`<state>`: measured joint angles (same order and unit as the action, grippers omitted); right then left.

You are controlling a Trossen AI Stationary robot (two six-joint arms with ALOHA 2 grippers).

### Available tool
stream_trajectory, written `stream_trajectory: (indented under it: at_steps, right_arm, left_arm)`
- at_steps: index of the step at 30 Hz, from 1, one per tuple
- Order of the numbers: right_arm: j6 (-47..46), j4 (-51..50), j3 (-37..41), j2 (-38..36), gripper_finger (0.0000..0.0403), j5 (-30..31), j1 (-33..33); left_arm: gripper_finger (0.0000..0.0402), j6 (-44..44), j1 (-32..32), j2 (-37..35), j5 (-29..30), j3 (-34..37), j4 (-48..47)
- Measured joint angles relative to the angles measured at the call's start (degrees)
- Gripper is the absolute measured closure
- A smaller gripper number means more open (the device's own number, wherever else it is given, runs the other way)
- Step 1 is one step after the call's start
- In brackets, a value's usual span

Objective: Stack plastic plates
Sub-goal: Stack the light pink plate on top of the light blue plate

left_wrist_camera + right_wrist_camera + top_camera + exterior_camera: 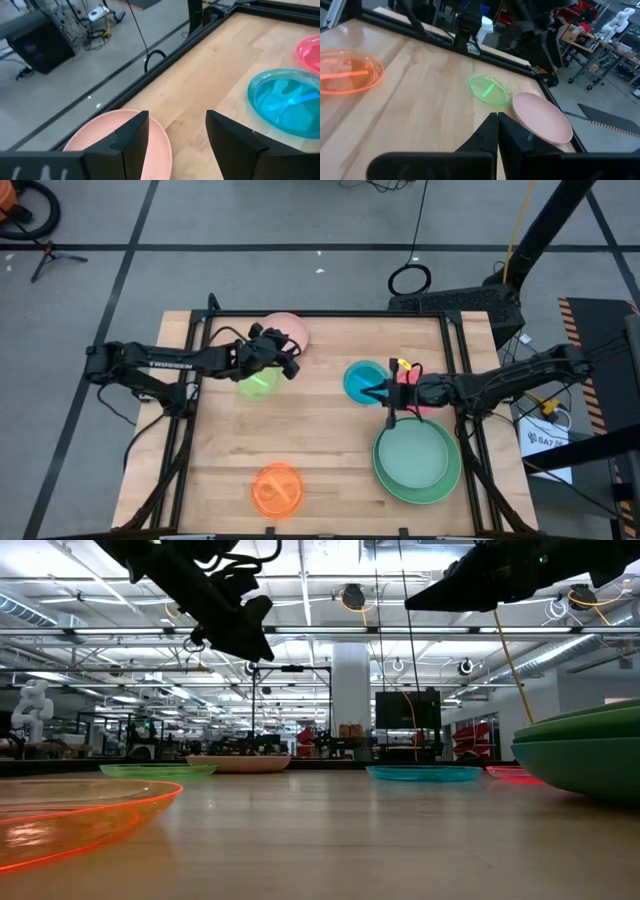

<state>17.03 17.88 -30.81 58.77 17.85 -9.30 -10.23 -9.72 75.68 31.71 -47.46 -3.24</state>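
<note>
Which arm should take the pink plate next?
Probably left. The left gripper hangs open right beside the pink plate, which shows at the bottom of its wrist view. The right gripper is shut across the table over the blue plate.
</note>
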Motion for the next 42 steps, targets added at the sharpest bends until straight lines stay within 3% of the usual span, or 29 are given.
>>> stream_trajectory:
  at_steps: [6, 18, 26, 34, 36, 39, 42]
  right_arm:
    - [-1.26, -4.48, 0.20, -4.22, 0.0401, 0.14, 0.02]
    - [-2.69, 8.53, 12.26, -12.82, 0.0401, -0.06, 3.89]
    - [-4.35, 8.96, 13.79, -14.54, 0.0401, -0.11, 5.51]
    - [-4.23, 9.74, 13.79, -14.52, 0.0401, -0.13, 5.49]
    - [-4.17, 9.79, 13.79, -14.52, 0.0401, -0.13, 5.49]
    - [-4.16, 9.80, 13.79, -14.52, 0.0401, -0.13, 5.51]
    - [-4.07, 9.78, 13.79, -14.52, 0.0401, -0.13, 5.51]
  left_arm:
    - [0.0199, -0.05, -0.65, -0.11, -0.80, 0.00, 0.00]
    - [0.0199, -1.91, -0.86, -0.11, -0.93, 0.00, 0.03]
    - [0.0199, -6.44, -4.52, -0.11, -11.07, 0.00, -1.25]
    - [0.0199, -9.41, -9.49, 2.70, -12.84, 0.00, -8.56]
    - [0.0199, -7.16, -10.60, 4.81, -14.66, 0.00, -8.78]
    - [0.0199, 2.56, -11.32, 8.40, -19.83, 0.00, -8.03]
    - [0.0199, 11.06, -11.27, 11.54, -21.29, -0.27, -6.15]
